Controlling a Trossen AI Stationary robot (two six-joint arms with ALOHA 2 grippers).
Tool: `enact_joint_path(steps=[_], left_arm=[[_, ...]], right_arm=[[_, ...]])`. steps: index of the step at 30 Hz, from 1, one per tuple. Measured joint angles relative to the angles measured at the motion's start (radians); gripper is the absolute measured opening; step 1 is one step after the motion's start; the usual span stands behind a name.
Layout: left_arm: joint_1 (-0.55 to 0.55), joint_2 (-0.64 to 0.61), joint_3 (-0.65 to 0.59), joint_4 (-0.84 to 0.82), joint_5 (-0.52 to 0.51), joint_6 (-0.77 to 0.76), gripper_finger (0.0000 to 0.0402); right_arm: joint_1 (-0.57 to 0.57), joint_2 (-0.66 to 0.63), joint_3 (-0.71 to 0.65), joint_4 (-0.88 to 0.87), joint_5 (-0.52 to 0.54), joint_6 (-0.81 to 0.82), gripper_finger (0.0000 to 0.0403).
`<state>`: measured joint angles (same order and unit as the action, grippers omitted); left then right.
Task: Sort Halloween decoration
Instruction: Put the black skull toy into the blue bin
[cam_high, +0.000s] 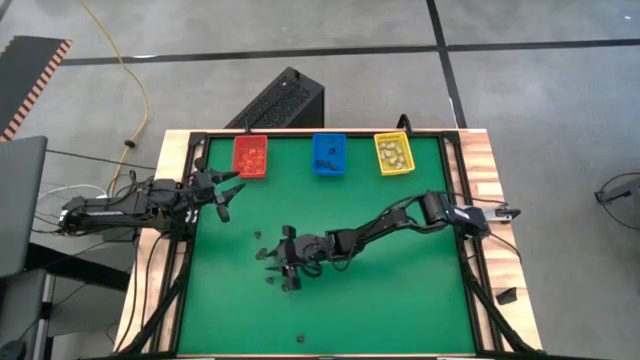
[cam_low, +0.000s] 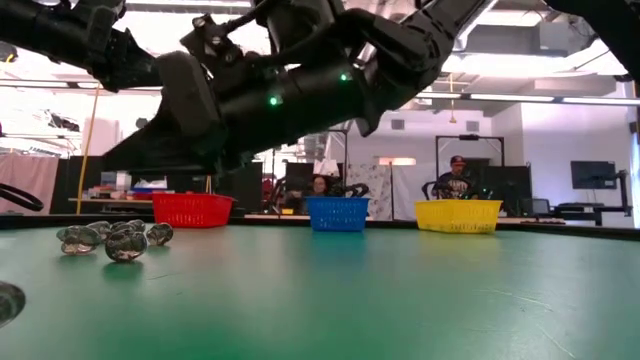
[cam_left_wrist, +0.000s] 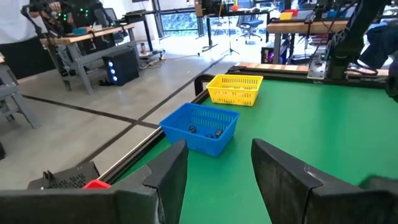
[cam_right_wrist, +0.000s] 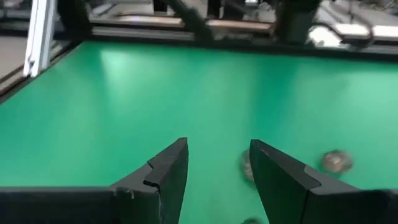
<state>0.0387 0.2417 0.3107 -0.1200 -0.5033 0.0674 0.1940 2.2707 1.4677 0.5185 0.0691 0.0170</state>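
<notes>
Green table (cam_high: 400, 300) holds red bin (cam_high: 250, 156), blue bin (cam_high: 329, 153), yellow bin (cam_high: 393, 153) along far edge. Right gripper (cam_high: 277, 262) hovers mid-table, fingers apart, nothing held; blurry trinkets (cam_low: 112, 240) clustered just beside it. Left gripper (cam_high: 222, 192) parted, near red bin.

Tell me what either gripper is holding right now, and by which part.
Nothing is held. The right gripper is open over the green mat near loose trinkets; the left gripper is open, empty.
</notes>
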Motion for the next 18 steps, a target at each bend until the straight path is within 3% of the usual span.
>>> enact_joint_path(steps=[18], left_arm=[[0.000,0.000,0.000,0.004,0.000,-0.009,0.0169]], right_arm=[[-0.020,0.010,-0.019,-0.059,0.011,0.021,0.0202]])
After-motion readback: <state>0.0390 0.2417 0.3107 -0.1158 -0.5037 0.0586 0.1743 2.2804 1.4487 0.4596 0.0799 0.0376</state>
